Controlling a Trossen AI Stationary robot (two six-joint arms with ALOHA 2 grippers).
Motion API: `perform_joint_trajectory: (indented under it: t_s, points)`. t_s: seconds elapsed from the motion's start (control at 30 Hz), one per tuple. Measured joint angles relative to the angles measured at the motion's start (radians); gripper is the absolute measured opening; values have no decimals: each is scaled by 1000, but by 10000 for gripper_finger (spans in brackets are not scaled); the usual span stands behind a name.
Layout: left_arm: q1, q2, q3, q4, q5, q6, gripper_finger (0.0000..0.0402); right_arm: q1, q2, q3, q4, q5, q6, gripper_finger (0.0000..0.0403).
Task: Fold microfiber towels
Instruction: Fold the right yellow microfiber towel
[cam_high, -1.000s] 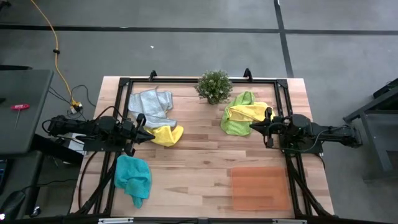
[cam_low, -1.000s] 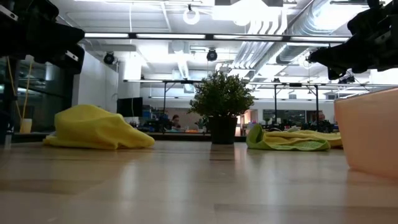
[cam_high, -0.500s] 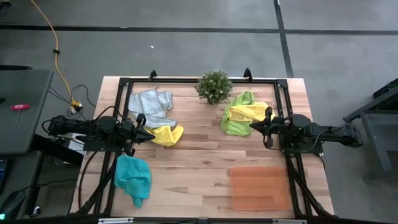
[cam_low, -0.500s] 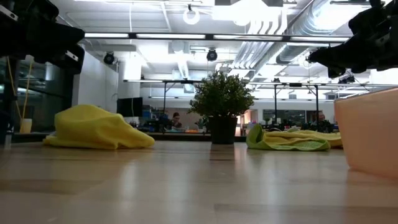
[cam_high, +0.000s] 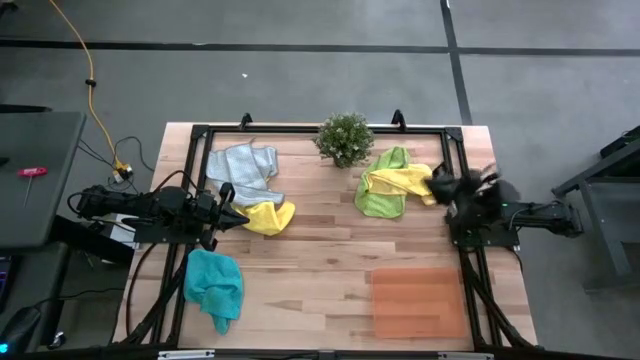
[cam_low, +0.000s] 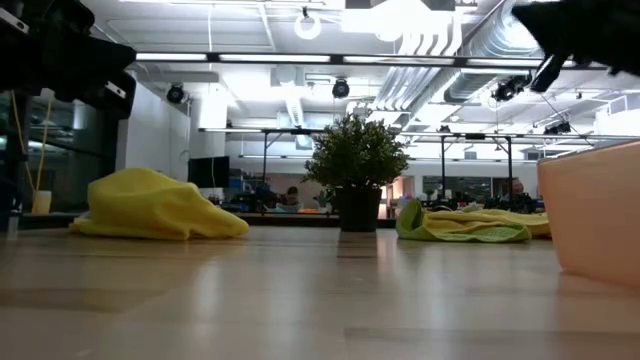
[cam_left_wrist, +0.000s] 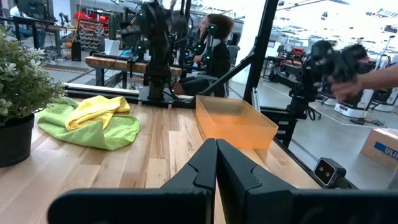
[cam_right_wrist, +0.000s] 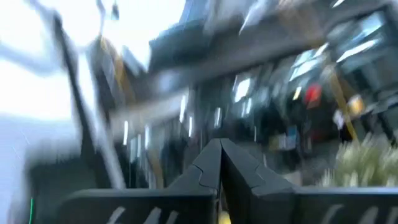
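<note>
Several microfiber towels lie crumpled on the wooden table. A grey one (cam_high: 245, 170) is at the far left, a yellow one (cam_high: 268, 217) just in front of it, and a teal one (cam_high: 214, 287) at the near left. A lime green towel (cam_high: 378, 195) at the far right has a second yellow towel (cam_high: 402, 180) lying on it. My left gripper (cam_high: 240, 213) hovers shut and level beside the left yellow towel (cam_low: 155, 205), above the table. My right gripper (cam_high: 437, 181), blurred, is shut (cam_right_wrist: 219, 152) and tipped upward, above the table beside the right-hand pile (cam_left_wrist: 93, 118).
A small potted plant (cam_high: 345, 138) stands at the middle of the far edge. A flat translucent orange tray (cam_high: 415, 300) lies at the near right. Black frame rails (cam_high: 300, 129) run round the table. A person sits in the room beyond (cam_left_wrist: 214, 46).
My right gripper has risen, tipped its fingers upward and rolled about its own axis, mostly in the last half second; it stays shut. The towels lie as before.
</note>
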Motion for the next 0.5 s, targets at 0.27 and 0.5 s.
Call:
perform_joint_trajectory:
  t_s: [0.27, 0.5]
  points:
    - [0, 0, -1, 229, -120, -138, 1, 0, 30, 66, 88, 298, 160, 0]
    - [0, 0, 0, 551, -357, -334, 1, 2, 302, 345, -352, 209, 186, 0]
